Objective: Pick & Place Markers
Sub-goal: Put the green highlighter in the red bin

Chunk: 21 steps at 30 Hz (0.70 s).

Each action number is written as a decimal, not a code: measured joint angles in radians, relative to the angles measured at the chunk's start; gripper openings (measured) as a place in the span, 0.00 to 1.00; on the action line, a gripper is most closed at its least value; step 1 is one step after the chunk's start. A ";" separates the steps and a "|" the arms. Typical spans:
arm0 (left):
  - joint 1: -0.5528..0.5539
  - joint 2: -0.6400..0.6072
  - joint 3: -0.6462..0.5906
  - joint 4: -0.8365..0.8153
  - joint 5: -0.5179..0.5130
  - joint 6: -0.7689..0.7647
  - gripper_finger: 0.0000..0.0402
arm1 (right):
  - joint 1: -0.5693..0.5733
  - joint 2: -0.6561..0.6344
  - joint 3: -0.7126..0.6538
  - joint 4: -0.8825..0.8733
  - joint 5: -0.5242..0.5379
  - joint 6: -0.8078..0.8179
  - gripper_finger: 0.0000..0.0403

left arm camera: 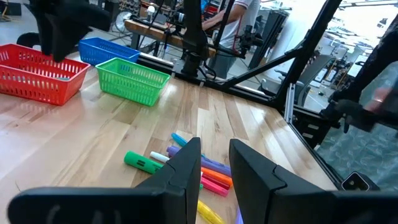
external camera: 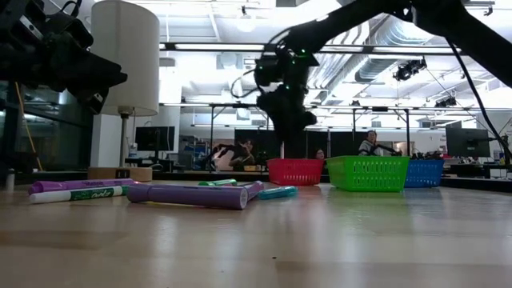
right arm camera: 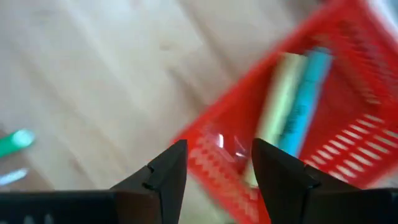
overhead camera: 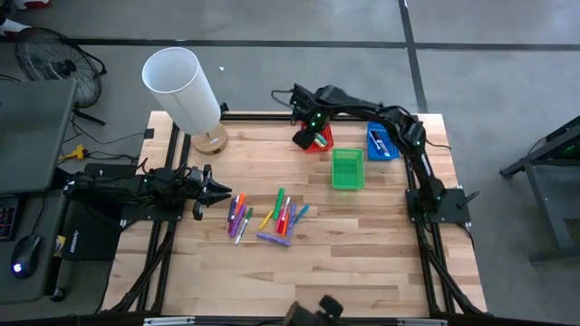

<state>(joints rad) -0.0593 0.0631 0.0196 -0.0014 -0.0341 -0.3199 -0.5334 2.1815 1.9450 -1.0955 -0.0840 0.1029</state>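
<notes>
Near the table's middle the loose markers (overhead camera: pixel 272 217) lie scattered — just ahead of the waiting left gripper (overhead camera: pixel 220 191), jaws slightly parted, empty. The right gripper (overhead camera: pixel 306 136), open and empty, hangs over the red tray (overhead camera: pixel 323 141) — farther away.

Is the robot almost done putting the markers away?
Not yet. The red tray already holds a yellow and a blue marker. The right gripper is open and empty above it. The left gripper hangs beside the pile of markers left on the table.
</notes>
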 joint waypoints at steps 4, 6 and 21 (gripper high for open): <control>0.000 0.000 0.000 0.000 0.000 0.000 0.21 | 0.066 0.000 0.000 -0.006 -0.003 -0.014 0.42; 0.000 0.000 0.000 0.000 0.000 0.000 0.21 | 0.097 0.000 0.000 -0.012 -0.001 0.000 0.42; 0.000 0.000 0.000 0.000 0.000 0.000 0.21 | 0.341 0.000 -0.003 0.008 0.022 -0.260 0.40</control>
<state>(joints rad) -0.0593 0.0629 0.0195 -0.0017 -0.0341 -0.3199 -0.1923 2.1815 1.9417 -1.0875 -0.0618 -0.1568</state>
